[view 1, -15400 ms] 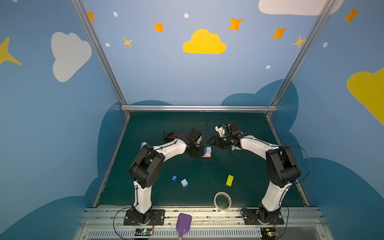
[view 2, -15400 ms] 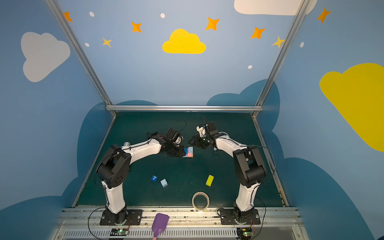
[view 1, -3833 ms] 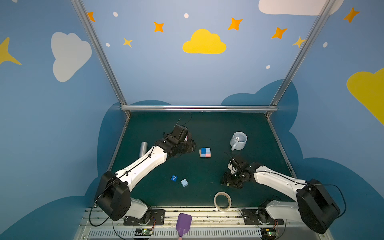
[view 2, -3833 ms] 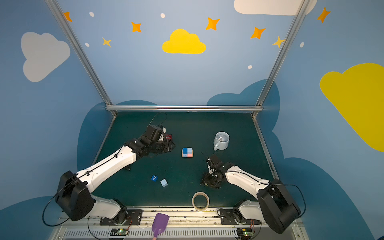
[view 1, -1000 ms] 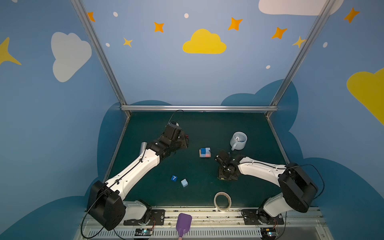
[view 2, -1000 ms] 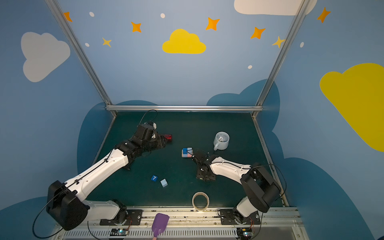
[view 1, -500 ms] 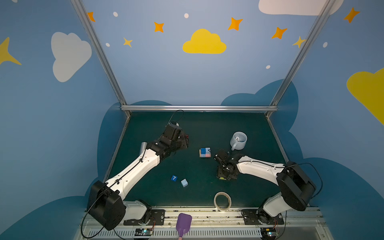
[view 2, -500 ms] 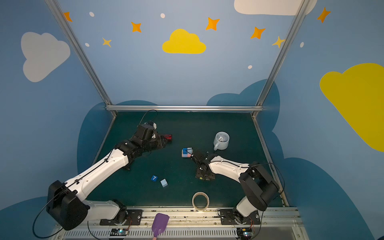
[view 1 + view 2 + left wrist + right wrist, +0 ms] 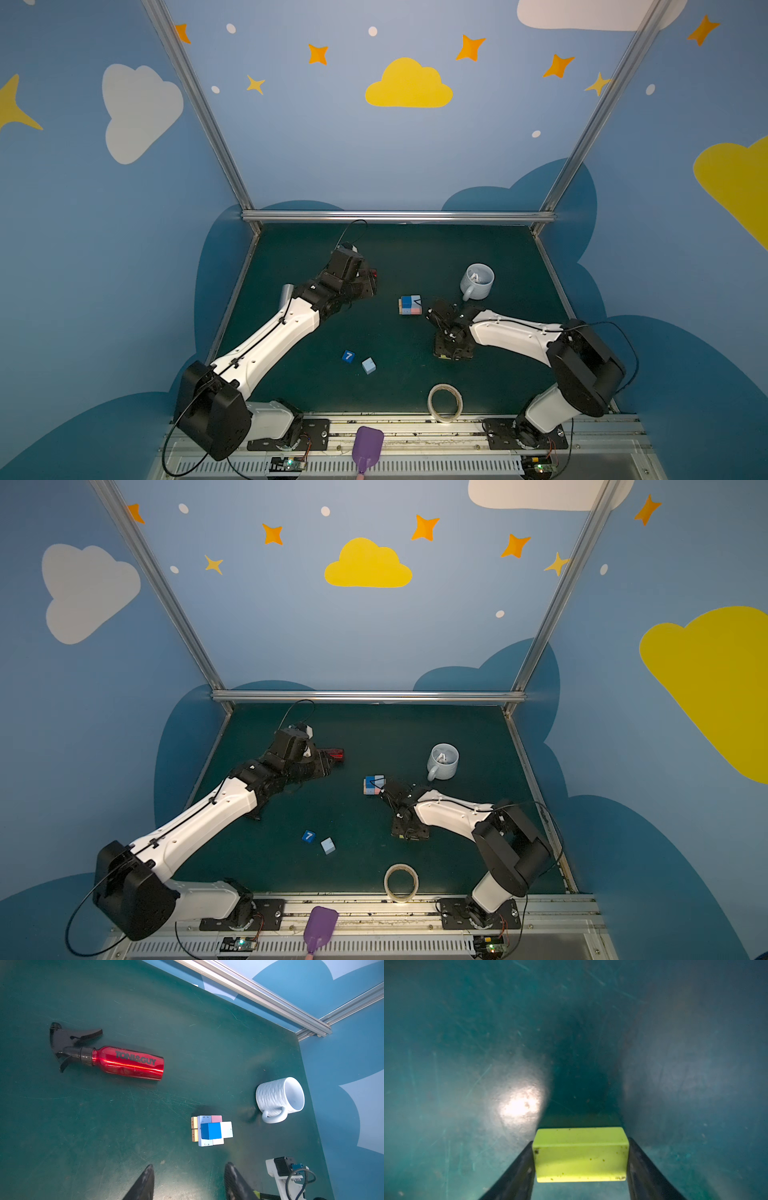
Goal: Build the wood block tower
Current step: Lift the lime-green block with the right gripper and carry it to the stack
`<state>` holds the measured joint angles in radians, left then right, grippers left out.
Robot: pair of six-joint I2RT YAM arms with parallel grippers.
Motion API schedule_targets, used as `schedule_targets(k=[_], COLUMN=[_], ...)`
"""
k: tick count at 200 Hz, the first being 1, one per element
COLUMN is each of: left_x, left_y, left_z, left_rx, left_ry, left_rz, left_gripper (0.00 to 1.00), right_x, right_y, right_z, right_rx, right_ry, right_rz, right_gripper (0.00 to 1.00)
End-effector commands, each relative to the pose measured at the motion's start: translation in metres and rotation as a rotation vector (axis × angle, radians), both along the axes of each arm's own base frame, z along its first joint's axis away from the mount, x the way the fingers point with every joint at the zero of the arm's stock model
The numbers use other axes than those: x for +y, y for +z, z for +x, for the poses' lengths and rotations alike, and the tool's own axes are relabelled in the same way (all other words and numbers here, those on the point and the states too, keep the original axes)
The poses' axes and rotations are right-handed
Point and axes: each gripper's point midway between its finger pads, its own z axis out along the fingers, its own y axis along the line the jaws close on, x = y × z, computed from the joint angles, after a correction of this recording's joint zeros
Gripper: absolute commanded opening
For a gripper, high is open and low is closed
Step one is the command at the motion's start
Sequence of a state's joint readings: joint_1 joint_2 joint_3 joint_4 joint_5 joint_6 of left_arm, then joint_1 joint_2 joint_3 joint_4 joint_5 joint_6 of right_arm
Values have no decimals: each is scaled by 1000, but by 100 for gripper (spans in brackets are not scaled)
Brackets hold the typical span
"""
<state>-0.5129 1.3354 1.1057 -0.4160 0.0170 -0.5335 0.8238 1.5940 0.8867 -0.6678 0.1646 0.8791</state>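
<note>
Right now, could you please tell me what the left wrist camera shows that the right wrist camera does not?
Only the left wrist view shows the red spray bottle lying on its side, the white mug, the stacked blocks and the open, empty left tool. Only the right wrist view shows a close look at the yellow-green block in the right tool, whose fingers touch both its ends. Both show the dark green table; a yellow-green sliver at the left wrist view's edge may be that block.
</note>
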Motion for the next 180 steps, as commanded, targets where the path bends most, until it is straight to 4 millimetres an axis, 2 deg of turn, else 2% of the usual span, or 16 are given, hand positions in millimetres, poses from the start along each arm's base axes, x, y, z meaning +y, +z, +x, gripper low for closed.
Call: schedule_targets(k=[1, 35, 53, 77, 115, 180], left_x=[4, 5, 5, 7, 12, 28], left_y=[-8, -8, -10, -10, -12, -24], left_z=[-2, -2, -2, -2, -2, 1], left_rx=[20, 21, 24, 26, 28, 60], left_ry=[-3, -1, 0, 7, 16, 54], left_rz=[24, 24, 28, 31, 46, 72], left_gripper=[54, 54, 54, 54, 54, 54], right_x=[-1, 1, 5, 16, 31, 79], right_y=[4, 18, 33, 53, 78, 91], right_z=[1, 5, 10, 21, 46, 97], right_rx=[-3, -24, -46, -66, -78, -77], right_ry=[1, 20, 47, 102, 171, 261], right_rz=[-27, -19, -6, 19, 12, 79], right_gripper=[57, 51, 47, 46, 45, 42])
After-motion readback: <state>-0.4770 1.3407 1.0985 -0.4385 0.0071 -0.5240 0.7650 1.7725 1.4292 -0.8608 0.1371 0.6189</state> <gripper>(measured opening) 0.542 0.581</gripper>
